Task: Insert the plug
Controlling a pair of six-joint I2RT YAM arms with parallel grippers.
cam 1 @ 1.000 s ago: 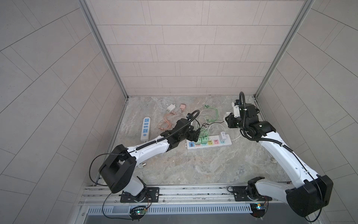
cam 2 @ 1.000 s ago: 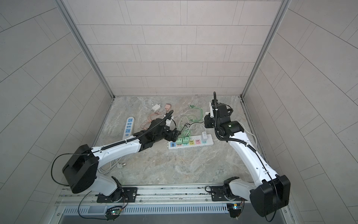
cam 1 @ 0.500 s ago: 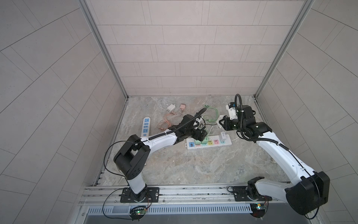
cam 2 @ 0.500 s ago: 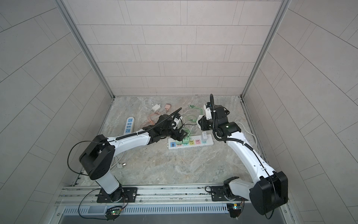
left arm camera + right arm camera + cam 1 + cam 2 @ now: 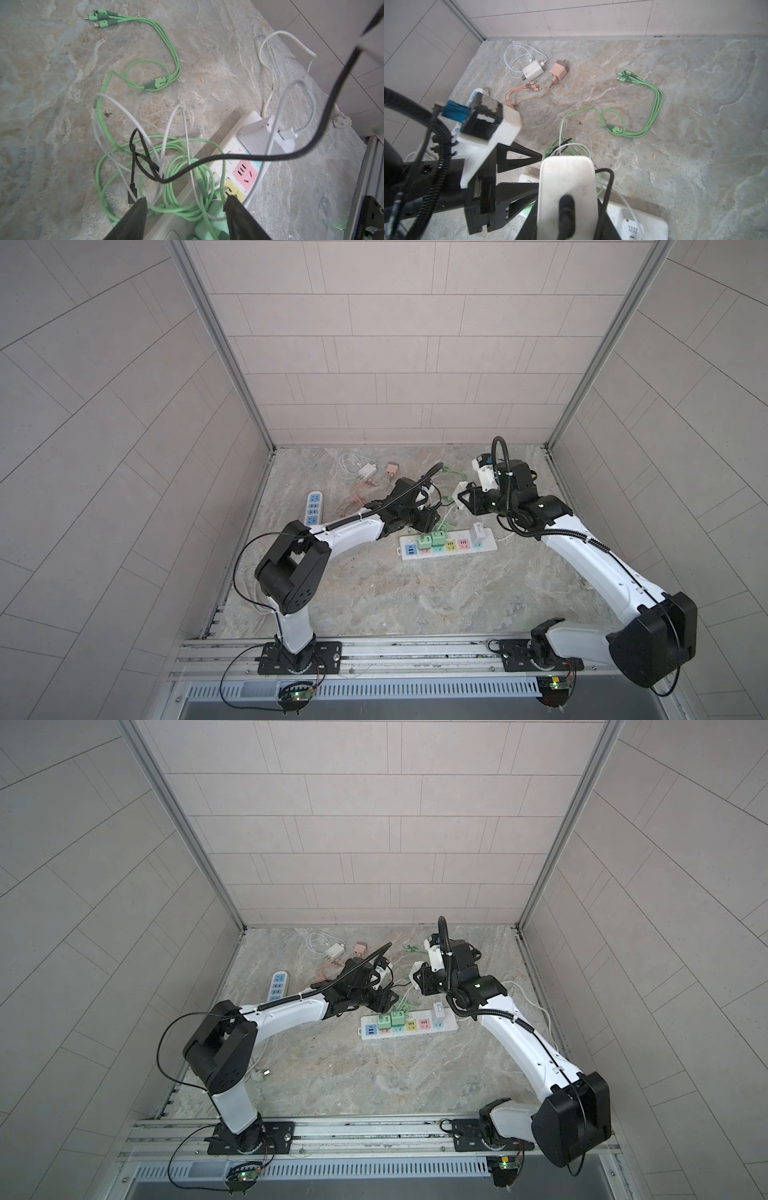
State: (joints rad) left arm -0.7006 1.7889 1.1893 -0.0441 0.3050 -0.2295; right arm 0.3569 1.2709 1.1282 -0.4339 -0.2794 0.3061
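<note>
Right wrist view gives the closest look at the plug (image 5: 566, 176), a white rounded adapter with a black cable (image 5: 566, 209) leaving its back. The right claw (image 5: 568, 222) is pressed shut on it, though the adapter's body hides most of the fingers, and no camera shows its prongs. In both top views the plug is only a small white block held in the air over the table (image 5: 374, 593), on the far side of the multicoloured power strip (image 5: 489, 546) and clear of it. That strip lies about mid-table, nearer the right edge. Two green plugs (image 5: 430, 540) and a white charger (image 5: 478, 533) sit in it, with the yellow and pink sockets between them bare.

The left claw (image 5: 185, 205) is spread, and its two dark fingers (image 5: 136, 216) are cut off by the frame. Slack from the green multi-head cable (image 5: 158, 83), tangled with white leads, lies in the gap; whether either pad touches anything cannot be told. From above, the left arm's own wrist covers the tips.

The left wrist view misses what lies toward the far-left corner: a white wall adapter (image 5: 532, 71) with a coiled lead, a pink charger (image 5: 559, 71) and its pink multi-head cable (image 5: 521, 97). A second strip with blue sockets (image 5: 314, 508) by the left edge is plain from above, but in the right wrist view it is mostly hidden behind the left arm's camera mount (image 5: 485, 122).
</note>
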